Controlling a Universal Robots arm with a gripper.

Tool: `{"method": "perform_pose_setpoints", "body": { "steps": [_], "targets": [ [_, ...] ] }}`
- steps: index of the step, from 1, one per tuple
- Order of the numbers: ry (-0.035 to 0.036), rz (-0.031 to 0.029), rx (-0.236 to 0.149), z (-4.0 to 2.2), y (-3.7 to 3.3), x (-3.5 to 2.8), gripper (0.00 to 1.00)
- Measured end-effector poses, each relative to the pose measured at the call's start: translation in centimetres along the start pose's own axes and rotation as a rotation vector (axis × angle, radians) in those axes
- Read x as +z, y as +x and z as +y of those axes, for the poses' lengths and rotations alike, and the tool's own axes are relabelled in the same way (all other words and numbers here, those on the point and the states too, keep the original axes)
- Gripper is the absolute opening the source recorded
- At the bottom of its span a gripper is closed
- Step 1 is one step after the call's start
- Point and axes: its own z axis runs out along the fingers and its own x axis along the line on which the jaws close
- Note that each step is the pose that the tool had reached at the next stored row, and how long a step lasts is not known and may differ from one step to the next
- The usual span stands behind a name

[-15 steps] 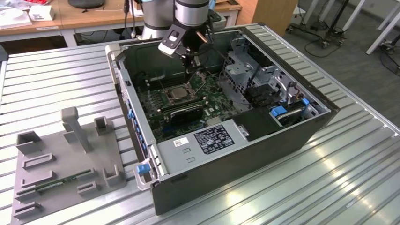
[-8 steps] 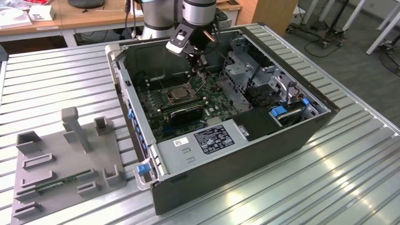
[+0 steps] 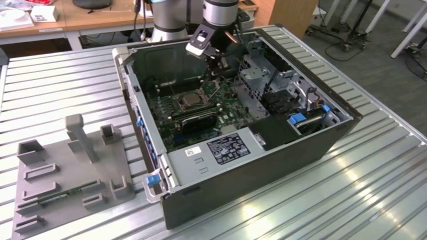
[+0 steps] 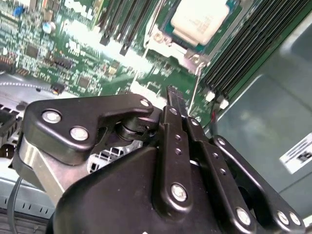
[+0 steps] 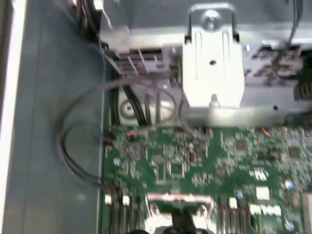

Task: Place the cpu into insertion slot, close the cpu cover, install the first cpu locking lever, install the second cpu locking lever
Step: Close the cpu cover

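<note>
Wooden desks (image 3: pixel 87 20) and a grey floor (image 3: pixel 373 45) lie behind a ribbed metal table (image 3: pixel 373 190). On it an open computer case (image 3: pixel 267 165) lies on its side, with a grey fixture tray (image 3: pixel 73 170) beside it at the exterior view's left. Above the green motherboard (image 3: pixel 163 107) the gripper (image 4: pixel 171 95) hangs with its fingers pressed together and nothing visible between them. The cpu (image 4: pixel 200 17) sits in the insertion slot (image 3: pixel 179 101), near the fingertips.

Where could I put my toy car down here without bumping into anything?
Bare ribbed table lies on the exterior view's right of the computer case, and more between the grey fixture and the wooden desk. Inside the case it is crowded: green board, metal cage, cables and the claw.
</note>
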Motion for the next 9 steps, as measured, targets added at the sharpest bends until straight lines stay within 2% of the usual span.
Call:
{"method": "perform_pose_setpoints", "body": {
  "steps": [9],
  "targets": [
    [0.0000,0.0001,0.000,2.05,0.03,0.12,0.11]
  ]
}}
